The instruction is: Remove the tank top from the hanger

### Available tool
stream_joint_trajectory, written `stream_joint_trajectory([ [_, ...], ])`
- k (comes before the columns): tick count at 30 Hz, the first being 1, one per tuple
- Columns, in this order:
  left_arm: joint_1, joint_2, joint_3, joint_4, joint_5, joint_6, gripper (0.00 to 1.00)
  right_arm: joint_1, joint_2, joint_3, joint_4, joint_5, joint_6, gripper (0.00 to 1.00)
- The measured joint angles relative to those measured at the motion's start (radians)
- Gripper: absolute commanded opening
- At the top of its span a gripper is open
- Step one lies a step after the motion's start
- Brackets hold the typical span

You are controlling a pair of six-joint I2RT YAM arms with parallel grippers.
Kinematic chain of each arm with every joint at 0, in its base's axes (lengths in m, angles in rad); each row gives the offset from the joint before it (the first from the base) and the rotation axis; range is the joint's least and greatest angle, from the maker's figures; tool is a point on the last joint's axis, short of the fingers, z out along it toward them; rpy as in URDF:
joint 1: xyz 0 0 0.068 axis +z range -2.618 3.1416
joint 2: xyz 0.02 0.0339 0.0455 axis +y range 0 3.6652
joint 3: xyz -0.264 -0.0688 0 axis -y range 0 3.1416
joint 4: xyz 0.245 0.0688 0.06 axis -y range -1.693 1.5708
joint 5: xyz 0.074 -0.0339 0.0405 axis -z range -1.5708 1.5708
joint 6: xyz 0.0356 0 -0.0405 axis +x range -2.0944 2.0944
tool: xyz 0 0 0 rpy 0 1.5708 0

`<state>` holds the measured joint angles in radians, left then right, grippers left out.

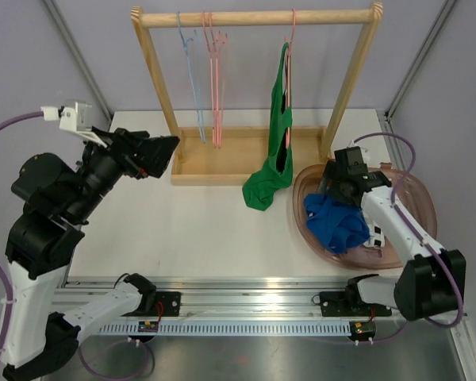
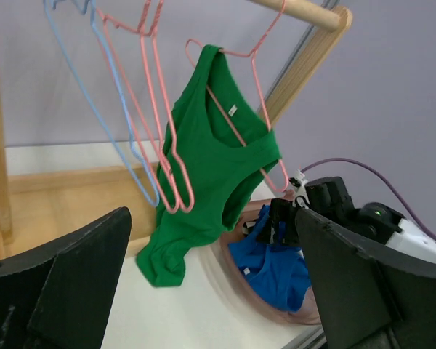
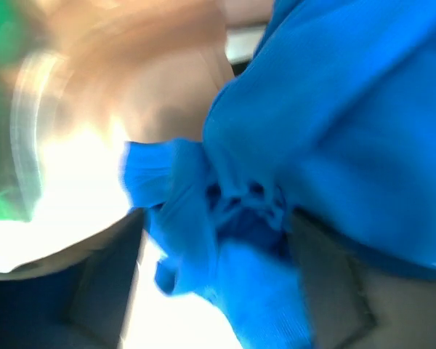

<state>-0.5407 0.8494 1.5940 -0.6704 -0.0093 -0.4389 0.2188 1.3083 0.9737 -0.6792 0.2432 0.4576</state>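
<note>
Arms at a white table (image 1: 182,230), listed from left to right. The left gripper (image 1: 157,152) is raised above the table's left side and points toward the rack. In the left wrist view its two black fingers (image 2: 65,283) are spread wide with nothing between them.

Behind it stands a light wooden clothes rack (image 1: 254,16) with a round top rail and a shallow tray base. On the rail hang, in order, a blue wire hanger (image 1: 192,71), bare pink wire hangers (image 1: 216,79), and one more pink wire hanger (image 1: 292,32) near the rail's right end.

That last hanger carries the green tank top (image 1: 278,135). The top hangs slack and bunched, and its lower hem rests on the table just in front of the rack's base.

To the right lies a translucent pink oval basket (image 1: 416,198) holding a crumpled blue garment (image 1: 337,222). The right gripper (image 1: 339,184) is lowered into the basket at its far-left side, over the blue garment. The right wrist view is blurred. Its dark fingers (image 3: 94,291) appear to stand apart with blue cloth lying between them.
</note>
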Motion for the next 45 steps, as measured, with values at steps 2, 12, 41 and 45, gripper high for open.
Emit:
stream_joint_trajectory([
  [2,-0.029,0.065,0.05,0.024,-0.001,0.002,0.99,-0.002,-0.077,0.038,-0.028,0.003,-0.005,0.99],
  [12,-0.319,0.469,0.321,0.029,-0.209,0.09,0.99,-0.004,-0.425,0.154,-0.165,0.034,-0.032,0.99],
  [41,-0.42,1.164,0.833,0.232,-0.615,0.459,0.57,-0.004,-0.787,0.059,-0.247,-0.436,-0.038,1.0],
  [45,-0.37,1.195,0.843,0.242,-0.594,0.446,0.4,-0.004,-0.792,0.058,-0.247,-0.45,-0.039,1.0],
])
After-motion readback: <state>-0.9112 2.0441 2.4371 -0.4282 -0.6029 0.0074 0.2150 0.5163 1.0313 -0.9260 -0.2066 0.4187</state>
